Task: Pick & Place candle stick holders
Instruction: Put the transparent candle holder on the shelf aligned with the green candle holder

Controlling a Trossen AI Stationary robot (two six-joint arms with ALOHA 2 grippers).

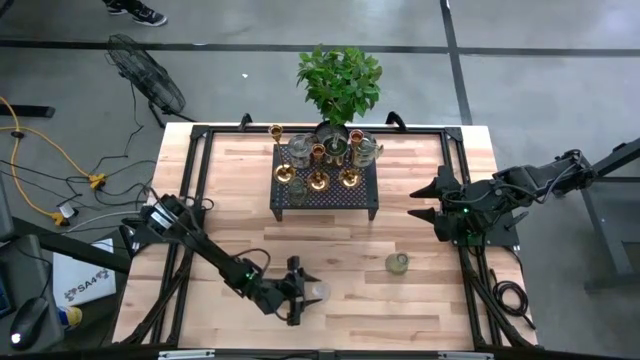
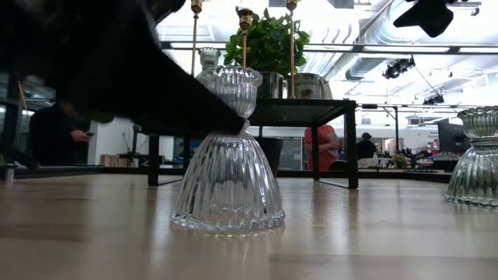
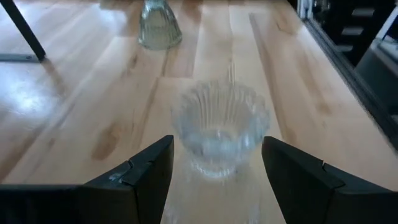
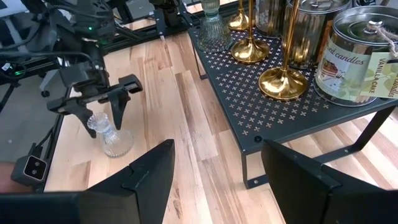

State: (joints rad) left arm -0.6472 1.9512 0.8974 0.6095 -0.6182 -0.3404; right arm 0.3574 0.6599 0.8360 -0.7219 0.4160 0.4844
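1. While the clear ribbed glass candle holder (image 1: 318, 291) stands upright on the wooden table (image 1: 420, 310) near its front edge, the left gripper (image 1: 296, 290) is placed around the upper cup, one finger on each side; the jaws are seen parted, and whether they already touch the glass cannot be told.
2. Before any lift, the fingers (image 3: 297, 171) should be closed evenly on the narrow waist or cup, since ribbed glass is judged slippery and liable to tip on its flared base.
3. The holder should be raised straight up and kept vertical.
4. A free spot should be chosen on the black perforated stand (image 1: 330, 196) near the table's back edge, where the brass candlesticks (image 1: 318, 180) and metal tins (image 4: 354, 53) already crowd the top in front of the potted plant (image 1: 340, 80).
5. A greenish glass holder (image 1: 398, 264) waits on the table nearer the right edge.
6. The right gripper (image 1: 425, 203) hovers with jaws apart, empty, beside the stand's right side and should be kept clear.
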